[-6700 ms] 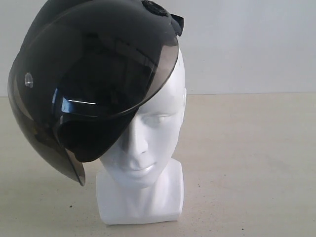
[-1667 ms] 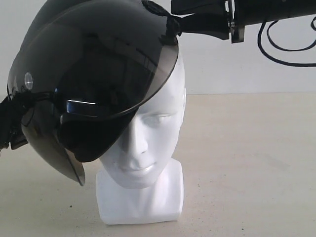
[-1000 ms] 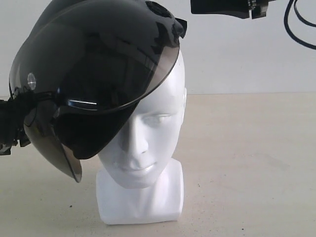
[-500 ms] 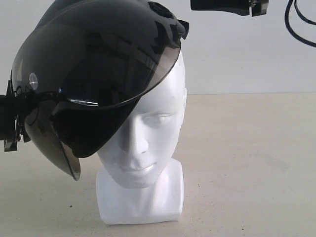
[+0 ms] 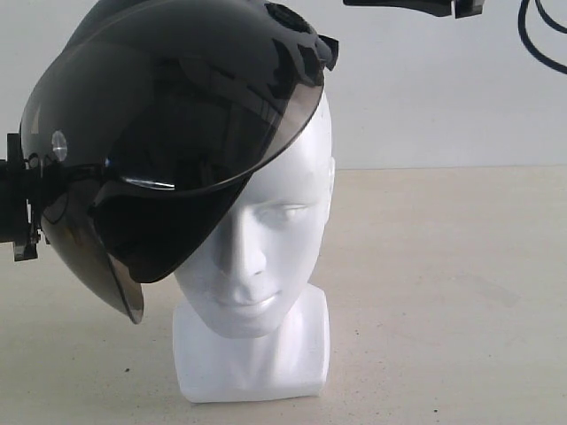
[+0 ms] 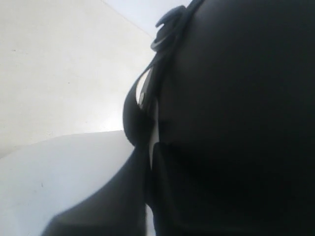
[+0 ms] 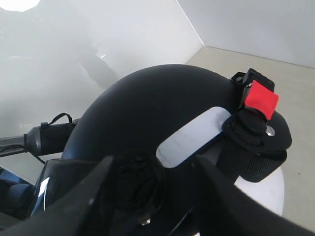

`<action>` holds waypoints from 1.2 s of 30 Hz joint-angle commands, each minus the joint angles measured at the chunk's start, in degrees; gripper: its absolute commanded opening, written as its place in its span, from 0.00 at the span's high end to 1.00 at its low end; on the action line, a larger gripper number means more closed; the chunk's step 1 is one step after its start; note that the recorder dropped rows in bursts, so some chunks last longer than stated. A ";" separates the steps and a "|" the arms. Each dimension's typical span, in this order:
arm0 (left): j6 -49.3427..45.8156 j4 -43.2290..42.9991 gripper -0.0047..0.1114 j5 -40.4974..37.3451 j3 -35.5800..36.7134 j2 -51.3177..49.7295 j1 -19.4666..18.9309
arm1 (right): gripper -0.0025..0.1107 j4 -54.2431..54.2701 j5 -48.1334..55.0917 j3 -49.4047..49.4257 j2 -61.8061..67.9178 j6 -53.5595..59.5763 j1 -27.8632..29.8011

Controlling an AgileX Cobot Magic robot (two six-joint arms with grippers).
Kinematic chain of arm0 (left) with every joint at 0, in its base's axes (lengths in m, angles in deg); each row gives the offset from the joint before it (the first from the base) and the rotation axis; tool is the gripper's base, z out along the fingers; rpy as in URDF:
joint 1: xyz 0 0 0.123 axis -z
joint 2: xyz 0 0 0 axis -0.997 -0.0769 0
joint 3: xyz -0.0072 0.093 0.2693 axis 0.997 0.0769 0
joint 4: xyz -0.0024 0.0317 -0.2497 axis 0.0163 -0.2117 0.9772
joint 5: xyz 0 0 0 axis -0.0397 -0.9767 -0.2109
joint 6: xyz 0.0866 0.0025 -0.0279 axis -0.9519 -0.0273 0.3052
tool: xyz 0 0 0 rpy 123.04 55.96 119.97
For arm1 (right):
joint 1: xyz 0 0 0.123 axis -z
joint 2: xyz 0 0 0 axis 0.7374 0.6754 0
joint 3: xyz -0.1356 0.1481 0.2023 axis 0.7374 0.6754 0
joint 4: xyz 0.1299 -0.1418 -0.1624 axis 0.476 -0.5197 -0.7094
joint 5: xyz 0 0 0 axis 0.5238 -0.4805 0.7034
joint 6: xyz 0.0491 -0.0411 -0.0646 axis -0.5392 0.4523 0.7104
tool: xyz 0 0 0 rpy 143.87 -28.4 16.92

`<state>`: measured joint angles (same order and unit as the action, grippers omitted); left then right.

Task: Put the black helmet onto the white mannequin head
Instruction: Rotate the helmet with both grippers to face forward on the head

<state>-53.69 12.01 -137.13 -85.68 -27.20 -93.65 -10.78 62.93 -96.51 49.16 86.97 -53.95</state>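
Note:
The black helmet [image 5: 168,115] sits tilted on the white mannequin head [image 5: 266,257]. Its smoky visor hangs low over the left side and the face stays partly bare. My left gripper [image 5: 22,212] is at the helmet's lower left rim, shut on its edge. In the left wrist view the helmet [image 6: 236,98] fills the right of the frame, and the left gripper [image 6: 150,196] shows only a sliver between its dark fingers. My right gripper [image 5: 350,3] hovers open at the top edge, up and right of the crown. From the right wrist the right gripper [image 7: 152,167] straddles the helmet's shell [image 7: 147,103] without touching.
The head's blocky base [image 5: 252,363] stands on a beige tabletop [image 5: 443,292] before a pale wall. A strap buckle with a red tab [image 7: 261,98] sticks out at the helmet's back. Black cables [image 5: 536,44] hang at the top right.
The right gripper has risen almost out of the exterior view. The left gripper has edged up at the rim, and the helmet's low side has lifted slightly.

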 commanded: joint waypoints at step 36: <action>1.35 4.52 0.92 -6.06 -4.92 5.94 0.76 | 0.57 -1.57 -0.67 0.12 -0.67 0.11 0.09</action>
<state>-53.08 16.30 -138.69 -89.87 -22.11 -93.65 -12.05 62.26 -96.51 49.16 86.84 -53.95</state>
